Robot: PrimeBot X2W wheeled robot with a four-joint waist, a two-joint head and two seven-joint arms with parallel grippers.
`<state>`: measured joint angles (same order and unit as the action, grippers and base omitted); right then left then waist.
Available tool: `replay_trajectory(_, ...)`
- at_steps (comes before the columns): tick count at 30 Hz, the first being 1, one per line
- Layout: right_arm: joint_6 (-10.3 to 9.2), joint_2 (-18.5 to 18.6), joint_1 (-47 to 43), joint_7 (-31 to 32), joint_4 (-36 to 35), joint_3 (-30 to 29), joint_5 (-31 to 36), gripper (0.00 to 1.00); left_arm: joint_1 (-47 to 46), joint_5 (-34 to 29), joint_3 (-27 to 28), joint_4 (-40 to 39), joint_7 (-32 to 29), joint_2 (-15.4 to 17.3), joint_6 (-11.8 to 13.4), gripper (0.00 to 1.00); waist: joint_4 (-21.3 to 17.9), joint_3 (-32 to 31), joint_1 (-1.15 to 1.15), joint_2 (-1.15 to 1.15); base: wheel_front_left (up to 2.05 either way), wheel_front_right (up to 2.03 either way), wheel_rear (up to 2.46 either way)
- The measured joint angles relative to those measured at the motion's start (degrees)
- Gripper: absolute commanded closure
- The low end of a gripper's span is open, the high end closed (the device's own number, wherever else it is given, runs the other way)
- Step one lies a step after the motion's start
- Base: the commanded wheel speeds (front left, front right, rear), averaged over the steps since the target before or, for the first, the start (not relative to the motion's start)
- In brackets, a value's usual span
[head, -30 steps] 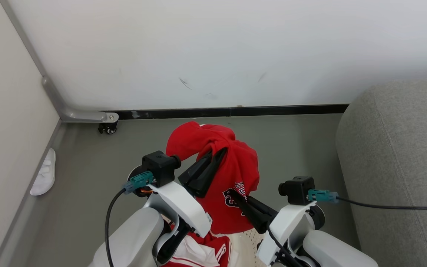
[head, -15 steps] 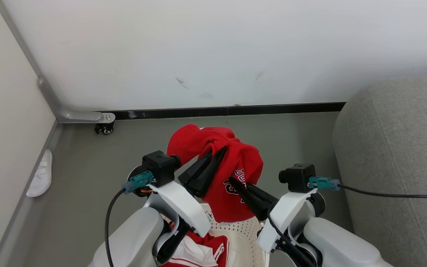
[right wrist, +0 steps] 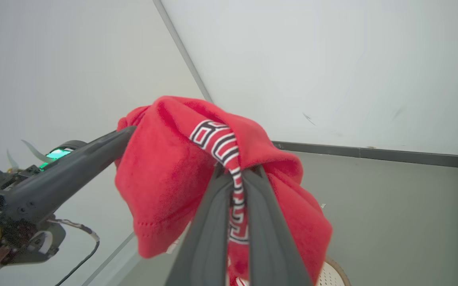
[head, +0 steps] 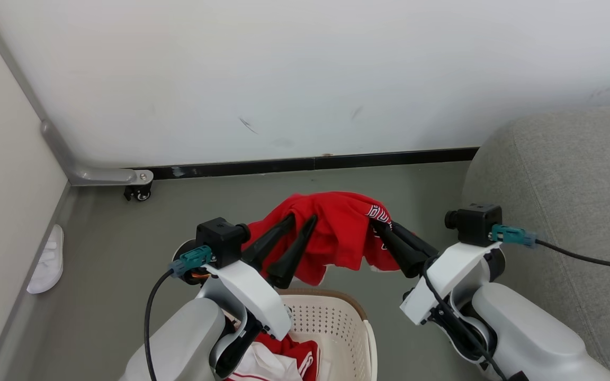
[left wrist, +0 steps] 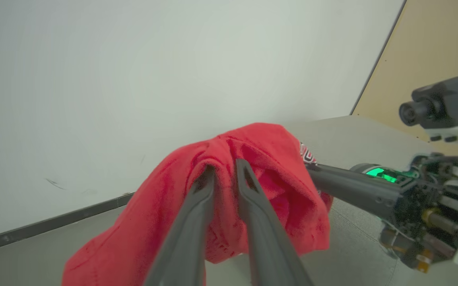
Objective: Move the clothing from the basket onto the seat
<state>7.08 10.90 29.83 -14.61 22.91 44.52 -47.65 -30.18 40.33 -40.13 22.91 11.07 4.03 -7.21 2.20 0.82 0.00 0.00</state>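
The left jaws pinch a fold of the red garment and the right jaws clamp its lettered edge. It hangs spread between them, clear of the basket (a second garment lies inside), probably ready for carrying to the seat.

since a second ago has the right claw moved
Yes. The right claw, gripping the clothing, has swung right, toward the seat: its wrist camera stood apart from the seat's edge and now overlaps it. The view shifted slightly.
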Motion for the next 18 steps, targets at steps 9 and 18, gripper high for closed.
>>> replay_trajectory(9, 0.0, 1.71, -0.3, 0.0, -2.27, -4.28, 1.86, 1.0, 0.14, 0.27, -1.42, -0.01, -0.48, 0.09, 0.0, 0.0, -1.75, -0.56, 0.0, 0.0, 0.0, 0.0, 0.0)
replay_trajectory(18, 0.0, 4.92, -2.84, 0.0, -5.28, -9.11, 4.92, 1.0, 0.51, 0.3, -3.1, -0.98, -0.62, 0.29, 0.0, 0.0, -4.12, -1.07, 0.0, 0.0, 0.0, 0.0, 0.0)
